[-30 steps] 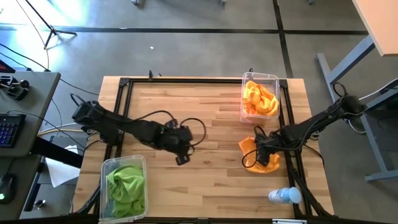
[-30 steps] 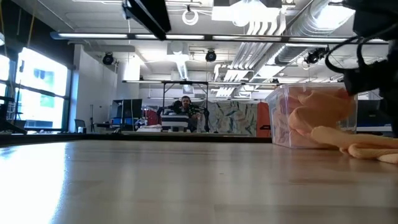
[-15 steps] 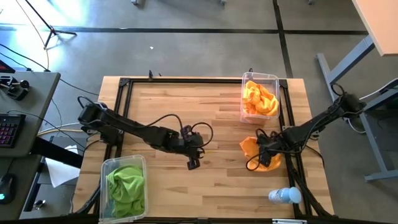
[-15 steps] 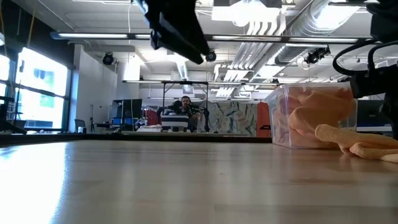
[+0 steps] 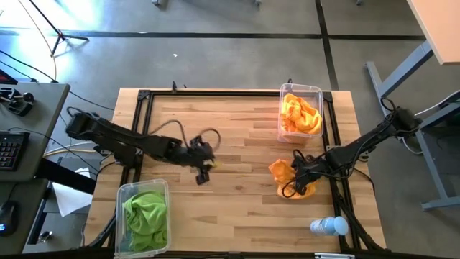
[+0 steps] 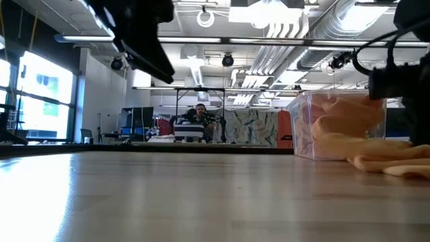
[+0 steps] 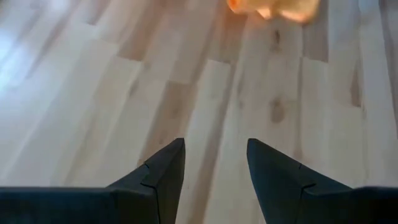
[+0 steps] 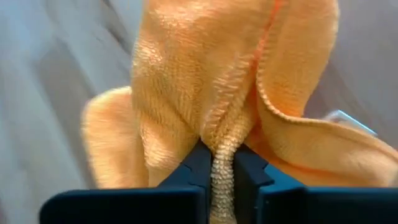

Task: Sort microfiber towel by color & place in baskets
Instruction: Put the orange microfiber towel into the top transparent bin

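- A clear basket [image 5: 144,216] is sitting at the table's near left corner, holding a lime green towel [image 5: 146,213].
- The left gripper [image 5: 202,171] is hanging over bare wood left of the table's middle; its two dark fingers [image 7: 163,177] are standing apart with nothing between them, and only planks are showing under them in the left wrist view.
- The table [image 5: 237,129], of light wooden planks, is lying bare between the two arms.
- The right gripper [image 5: 296,173] is reaching in from the right edge, and its fingers [image 8: 196,163] are pinching together on a fold of a loose orange towel [image 5: 289,178], which is bunching up on the wood around them.
- A second clear basket [image 5: 300,115] is standing at the far right, just beyond that towel, with orange towels [image 5: 299,114] heaped inside.
- A small clear bottle [image 5: 329,226] with a blue cap is lying near the right front corner, apart from the towel.
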